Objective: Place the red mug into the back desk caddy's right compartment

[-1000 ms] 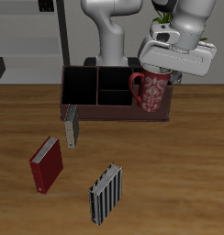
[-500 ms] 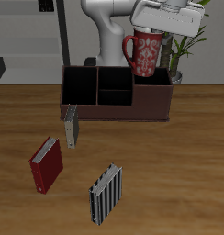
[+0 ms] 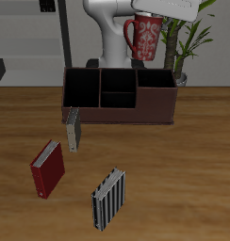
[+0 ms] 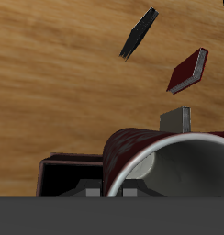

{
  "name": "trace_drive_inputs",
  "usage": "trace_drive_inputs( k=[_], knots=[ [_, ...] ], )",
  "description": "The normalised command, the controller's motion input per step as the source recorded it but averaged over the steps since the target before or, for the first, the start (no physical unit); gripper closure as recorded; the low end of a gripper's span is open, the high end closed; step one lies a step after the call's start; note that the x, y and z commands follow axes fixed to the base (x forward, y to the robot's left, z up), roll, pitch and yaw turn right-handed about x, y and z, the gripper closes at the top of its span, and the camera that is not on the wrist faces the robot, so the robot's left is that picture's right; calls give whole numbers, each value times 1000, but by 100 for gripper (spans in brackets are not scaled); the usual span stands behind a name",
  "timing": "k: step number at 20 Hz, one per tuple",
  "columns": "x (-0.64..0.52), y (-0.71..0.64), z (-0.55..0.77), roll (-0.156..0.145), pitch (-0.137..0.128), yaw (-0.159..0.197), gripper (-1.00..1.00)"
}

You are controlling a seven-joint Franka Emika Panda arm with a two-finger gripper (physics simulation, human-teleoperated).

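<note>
The red mug (image 3: 145, 39), speckled pale with a loop handle, hangs upright high above the table. My gripper (image 3: 157, 13) is shut on its rim, with most of the hand cut off by the frame edge. The dark maroon desk caddy (image 3: 117, 115) sits well below the mug, and the end bin (image 3: 156, 93) nearest the plant is roughly under it. I cannot tell from these views which end bin is the right compartment. Close up in the wrist view are the mug's white rim (image 4: 173, 147) and red wall (image 4: 123, 151), with a caddy corner (image 4: 59, 173) beyond.
A grey book (image 3: 73, 130) leans at the caddy's front corner. A red book (image 3: 48, 169) and a striped black book (image 3: 108, 199) lie nearer the table's front edge. A potted plant (image 3: 188, 42) stands behind the caddy, close to the mug.
The gripper has lifted the mug from caddy height straight up, drifting slightly toward the caddy's middle. Books and caddy have not moved.
</note>
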Motion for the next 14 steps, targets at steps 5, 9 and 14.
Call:
trace_drive_inputs(
  k=[5,9,14],
  knots=[
    [-422,251,-125,62,26,15,100],
    [-466,246,-92,63,-2,20,100],
    [-291,110,-81,25,10,7,100]
  ],
)
